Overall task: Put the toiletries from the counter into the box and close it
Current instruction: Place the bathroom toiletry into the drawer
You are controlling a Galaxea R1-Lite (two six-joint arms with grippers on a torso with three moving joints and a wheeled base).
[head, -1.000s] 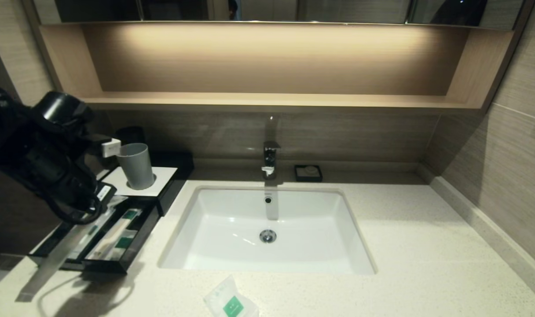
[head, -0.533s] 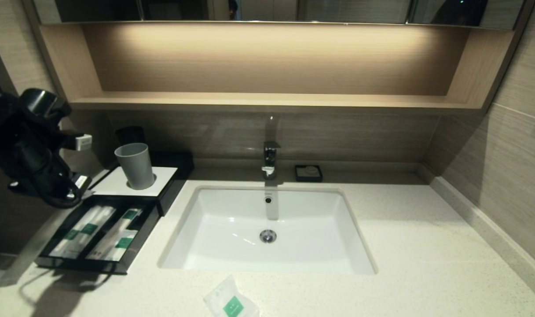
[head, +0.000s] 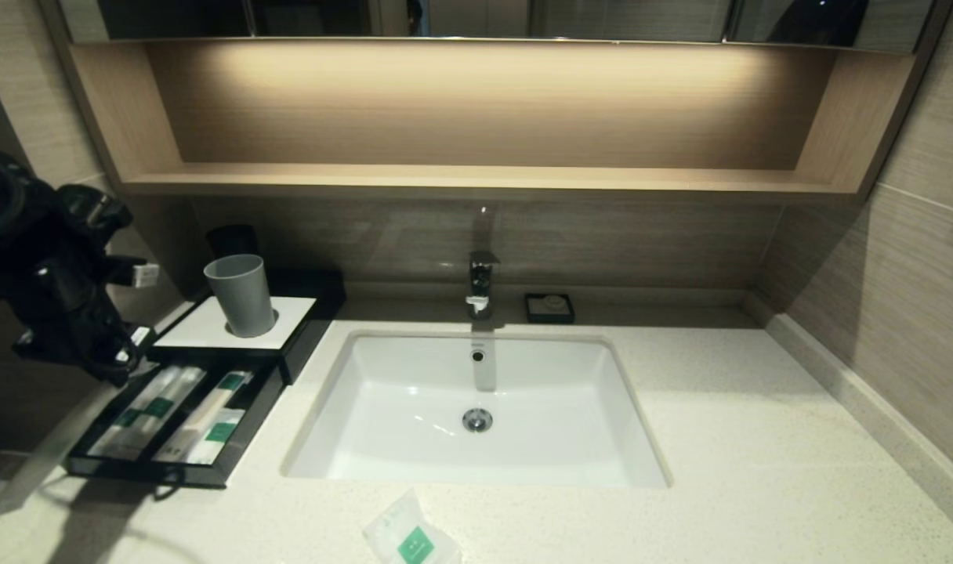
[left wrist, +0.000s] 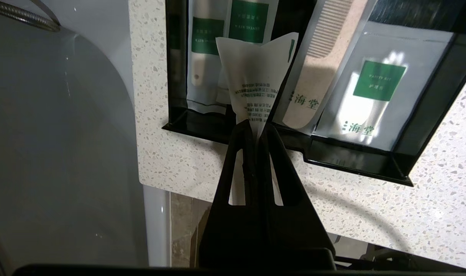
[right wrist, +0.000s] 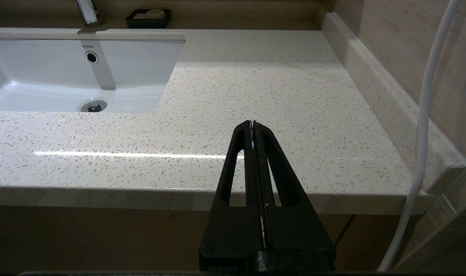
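The black box point(head: 288, 345) with a white top panel stands at the counter's point(head: 719, 439) left end, its drawer point(head: 245, 423) pulled out toward me. Clear-wrapped sticks with green labels point(head: 159, 407) lie in the drawer. My left gripper point(head: 120, 356) is by the drawer's far left corner. In the left wrist view it point(left wrist: 257, 126) is shut on the pinched end of a white wrapped stick point(left wrist: 252, 76) that fans out over the drawer point(left wrist: 355, 161). The flat sachet with a green square point(head: 410, 539) lies on the counter's front edge. My right gripper point(right wrist: 253, 123) is shut and empty before the counter's right front edge.
A grey cup point(head: 241, 294) stands on the box's top panel. The white sink point(head: 476, 470) with its faucet point(head: 480, 282) fills the counter's middle. A small black soap dish point(head: 549, 307) sits behind it. A wooden shelf point(head: 476, 178) runs above. A comb pack point(left wrist: 317, 69) also lies in the drawer.
My left arm has swung left and back off the drawer, so the packs in it now show. The long stick still hangs out past the drawer's front.
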